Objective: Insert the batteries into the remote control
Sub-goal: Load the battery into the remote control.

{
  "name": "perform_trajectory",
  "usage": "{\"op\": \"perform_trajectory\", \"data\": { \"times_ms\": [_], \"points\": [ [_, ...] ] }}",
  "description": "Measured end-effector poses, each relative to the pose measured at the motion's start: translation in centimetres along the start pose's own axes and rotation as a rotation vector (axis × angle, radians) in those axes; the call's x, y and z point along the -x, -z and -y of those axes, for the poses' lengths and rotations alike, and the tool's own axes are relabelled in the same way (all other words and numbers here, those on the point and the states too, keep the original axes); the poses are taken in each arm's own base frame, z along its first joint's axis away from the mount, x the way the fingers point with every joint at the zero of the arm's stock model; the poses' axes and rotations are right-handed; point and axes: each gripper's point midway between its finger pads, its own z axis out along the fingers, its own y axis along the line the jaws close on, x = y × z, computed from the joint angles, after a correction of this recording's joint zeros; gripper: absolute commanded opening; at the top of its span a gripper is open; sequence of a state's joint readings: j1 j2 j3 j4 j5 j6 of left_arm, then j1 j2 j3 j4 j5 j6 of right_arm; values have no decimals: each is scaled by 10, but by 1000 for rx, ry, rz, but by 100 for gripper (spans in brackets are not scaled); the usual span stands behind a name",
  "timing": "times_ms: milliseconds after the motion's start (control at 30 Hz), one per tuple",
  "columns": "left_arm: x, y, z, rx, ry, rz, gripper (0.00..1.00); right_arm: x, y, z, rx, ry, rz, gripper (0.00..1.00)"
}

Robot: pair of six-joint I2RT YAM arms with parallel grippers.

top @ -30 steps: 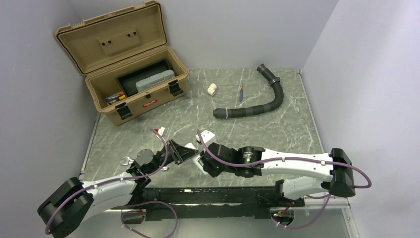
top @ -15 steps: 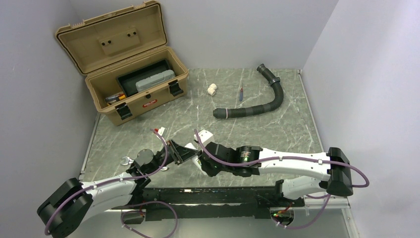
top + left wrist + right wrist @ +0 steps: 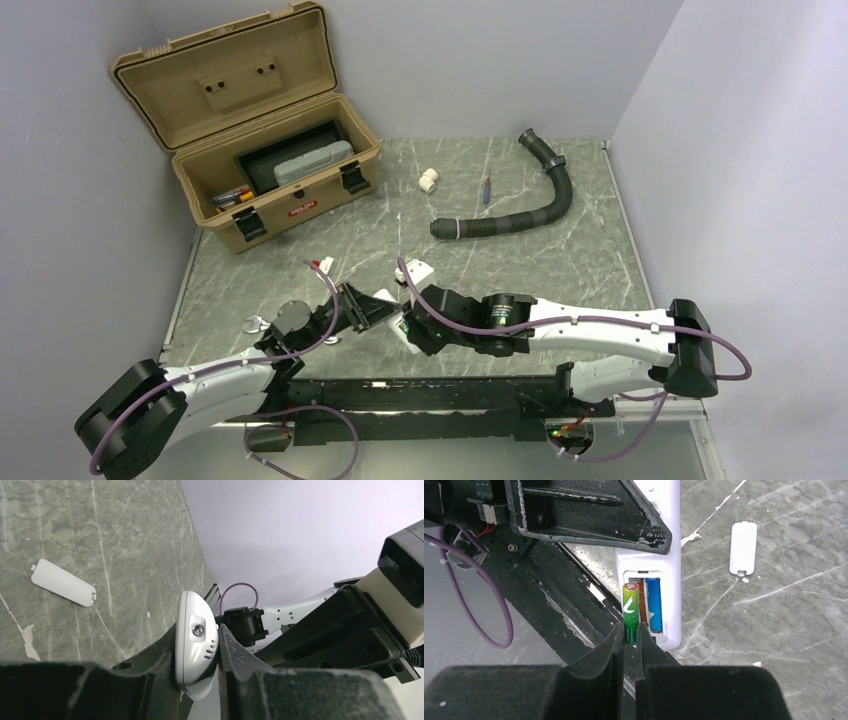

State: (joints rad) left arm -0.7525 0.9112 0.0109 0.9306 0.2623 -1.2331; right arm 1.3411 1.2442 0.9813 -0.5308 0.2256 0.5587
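**Q:** Where is this?

**A:** A grey-green marbled surface [image 3: 520, 260] walled in pale lilac. An open tan toolbox [image 3: 270, 170] sits far left and a black ribbed hose [image 3: 540, 205] curls far right. Between them lie a stubby white fitting [image 3: 428, 180] and a red-and-blue stick [image 3: 487, 189].

**Q:** And the remote control [image 3: 672, 600]?

**A:** Near the front edge, gripped tight in the left jaws. From overhead, the two arms meet over it and hide the detail.

**Q:** What do the wrist cameras add?

**A:** The right one looks into the open compartment. The blue battery [image 3: 653, 611] lies in its right slot. The green battery [image 3: 631, 612] stands at the left slot, its lower end pinched in the right jaws. The left one shows only the remote's rounded tip. Both catch the white cover [image 3: 743, 547] lying loose on the surface, apart from the remote.
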Motion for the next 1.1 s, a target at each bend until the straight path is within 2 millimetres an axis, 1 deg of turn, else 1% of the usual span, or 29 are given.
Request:
{"op": "perform_trajectory", "data": {
  "times_ms": [167,567,767,867,967,1100],
  "points": [
    [-1,0,-3,14,3,-1,0,-1,1,1,-1,-3,-5,4],
    [0,1,-2,12,1,3,0,-9,2,-1,8,-9,-39,7],
    [0,1,-2,13,-2,3,0,-18,-3,4,-17,-2,-78,9],
    [0,1,-4,20,-8,2,0,-19,-5,4,-25,0,-89,10],
    [0,1,-4,21,-8,1,0,-18,-7,3,-28,2,-92,13],
    [0,2,-4,19,-9,3,0,-15,-7,1,-28,2,-90,21]
  ]
}}
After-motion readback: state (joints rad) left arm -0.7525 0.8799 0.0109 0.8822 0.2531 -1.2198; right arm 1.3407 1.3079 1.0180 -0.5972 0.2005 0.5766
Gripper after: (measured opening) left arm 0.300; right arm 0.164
